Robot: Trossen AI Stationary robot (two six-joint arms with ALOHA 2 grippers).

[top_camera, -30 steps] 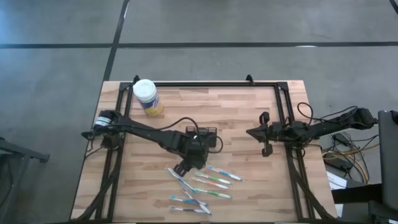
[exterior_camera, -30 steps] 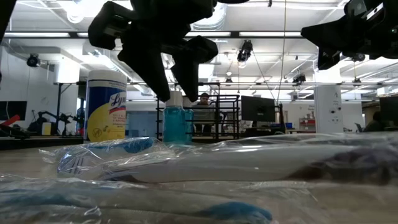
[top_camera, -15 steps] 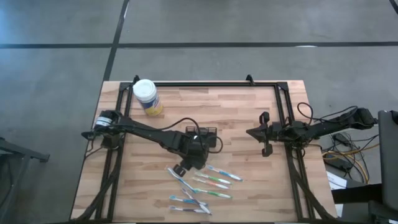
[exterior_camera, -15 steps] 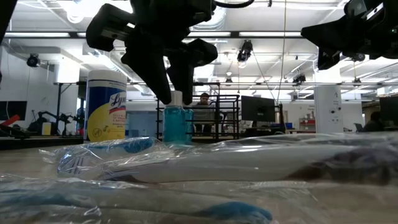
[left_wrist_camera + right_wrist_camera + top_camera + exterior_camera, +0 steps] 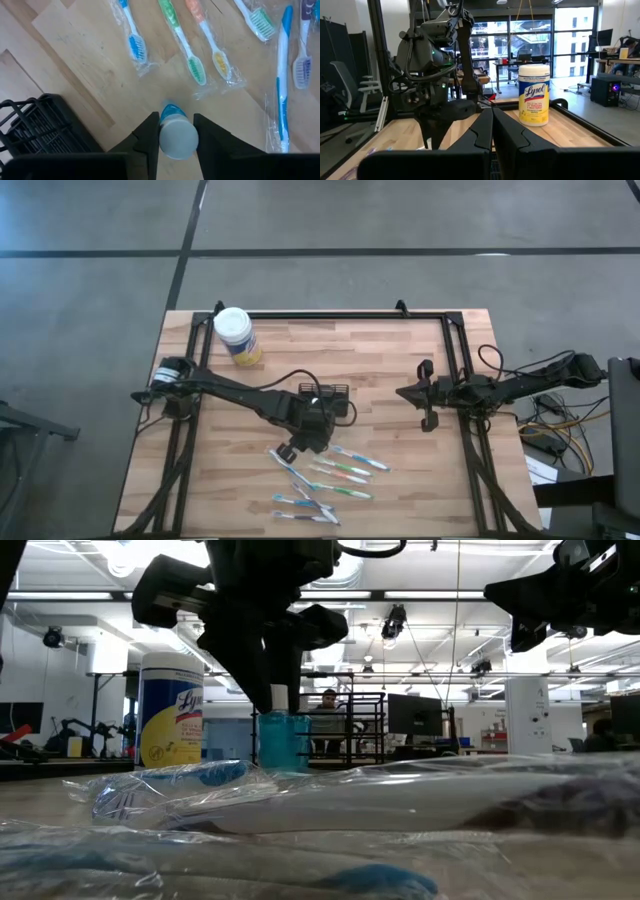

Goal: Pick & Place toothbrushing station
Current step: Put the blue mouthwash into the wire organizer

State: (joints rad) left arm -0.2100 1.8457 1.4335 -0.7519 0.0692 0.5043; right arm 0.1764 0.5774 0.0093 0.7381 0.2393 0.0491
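Observation:
A small blue bottle [image 5: 285,742] with a white cap stands upright on the wooden table, just beside the black wire-mesh toothbrushing station [image 5: 35,131]. My left gripper [image 5: 176,126] comes down over the bottle with one finger on each side of the cap, near the table's middle [image 5: 298,446]. Several wrapped toothbrushes [image 5: 322,478] lie flat on the table toward its near edge. My right gripper [image 5: 425,396] hangs shut over the table's right side, touching nothing. My left gripper pinches the bottle's white cap [image 5: 165,139] between its two fingers [image 5: 150,135], one on either side. The fingers come from above, pointing down. The bottle stands upright with its base on the table.
A yellow round tub of wipes with a white lid [image 5: 236,336] stands at the table's far left. The toothbrushes in clear wrappers [image 5: 195,65] lie close to the bottle. A black frame [image 5: 330,315] runs along the table's far and side edges.
My left gripper's fingers have closed in from wide open onto the bottle's cap. The bottle has stayed upright in the same spot.

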